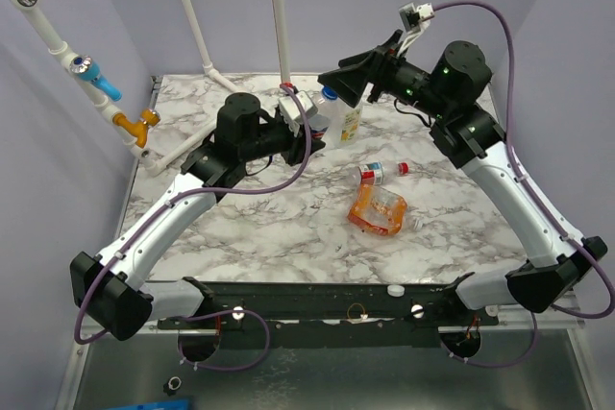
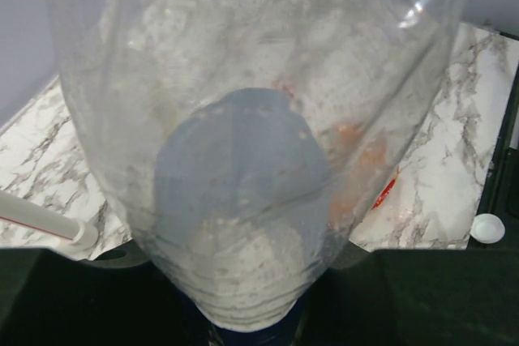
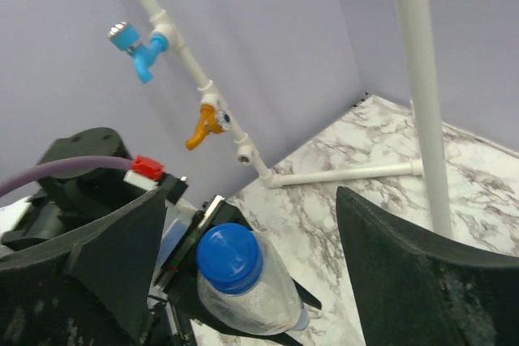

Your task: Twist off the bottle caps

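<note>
My left gripper is shut on the body of the tall clear bottle with the blue, white and red label and holds it tilted over the back of the table. The bottle's blue cap is on its neck. My right gripper is open just beside that cap. In the right wrist view the blue cap lies between the two spread fingers, apart from both. In the left wrist view the clear bottle fills the frame and my fingers show at the bottom on both sides of it. The blue-labelled bottle is in view.
A small red-labelled bottle lies mid-table with its red cap on its neck. A crushed orange-labelled bottle lies nearer. A white cap lies to its right, another white cap by the front edge. White pipes stand at the back.
</note>
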Robot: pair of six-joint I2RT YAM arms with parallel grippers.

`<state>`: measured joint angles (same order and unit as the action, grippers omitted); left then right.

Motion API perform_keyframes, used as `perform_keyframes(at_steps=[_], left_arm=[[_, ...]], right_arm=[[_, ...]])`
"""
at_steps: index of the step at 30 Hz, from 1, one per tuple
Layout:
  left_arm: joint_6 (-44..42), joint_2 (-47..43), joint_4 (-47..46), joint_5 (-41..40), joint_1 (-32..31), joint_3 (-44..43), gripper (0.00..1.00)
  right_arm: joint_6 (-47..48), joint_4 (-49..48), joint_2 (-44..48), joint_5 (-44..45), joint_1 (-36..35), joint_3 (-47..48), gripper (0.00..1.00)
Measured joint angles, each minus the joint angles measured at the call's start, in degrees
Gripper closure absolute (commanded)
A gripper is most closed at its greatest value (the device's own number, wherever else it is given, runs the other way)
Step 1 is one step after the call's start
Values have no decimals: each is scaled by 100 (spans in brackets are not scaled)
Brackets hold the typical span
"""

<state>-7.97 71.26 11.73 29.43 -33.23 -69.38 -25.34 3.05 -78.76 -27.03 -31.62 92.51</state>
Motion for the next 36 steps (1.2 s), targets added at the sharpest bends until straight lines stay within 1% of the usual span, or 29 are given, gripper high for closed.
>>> perform_keyframes(at_steps=[5, 7, 9, 10, 11, 13, 17, 19, 22, 23, 24, 26, 28, 34, 36], left_arm=[[-208, 9, -44, -354, -79, 9, 95], [-249, 22, -48, -457, -103, 9, 95], [-282, 61, -59, -584, -114, 9, 95], [-289, 81, -76, -629, -120, 9, 95], [-299, 103, -96, -667, -129, 9, 95], [-302, 133, -111, -710, -140, 9, 95], [-278, 155, -140, -782, -140, 9, 95], [-243, 162, -146, -811, -140, 9, 95], [-205, 181, -160, -839, -140, 9, 95], [-190, 186, -170, -848, -140, 9, 95], [-168, 190, -177, -855, -140, 9, 95], [-120, 195, -170, -890, -140, 9, 95], [-59, 199, -168, -892, -140, 9, 95], [76, 199, -186, -833, -166, 9, 95], [136, 199, -212, -732, -166, 9, 95]], right_arm=[[35, 160, -240, 280, -94, 22, 29], [28, 175, -291, 321, -116, 22, 37], [26, 177, -299, 350, -160, 22, 48], [24, 175, -299, 361, -186, 22, 56], [33, 173, -299, 369, -216, 22, 59], [26, 173, -299, 382, -260, 22, 60], [-17, 151, -299, 407, -295, 9, 47], [-24, 122, -299, 415, -295, -31, 48], [-31, 109, -299, 461, -295, -118, 57], [-28, 107, -299, 487, -295, -151, 61], [-42, 105, -299, 511, -295, -186, 66], [-44, 90, -299, 535, -295, -216, 81], [52, 63, -297, 588, -295, -227, 90], [83, -2, -219, 671, -295, -304, 99], [96, -44, -177, 636, -295, -341, 99]])
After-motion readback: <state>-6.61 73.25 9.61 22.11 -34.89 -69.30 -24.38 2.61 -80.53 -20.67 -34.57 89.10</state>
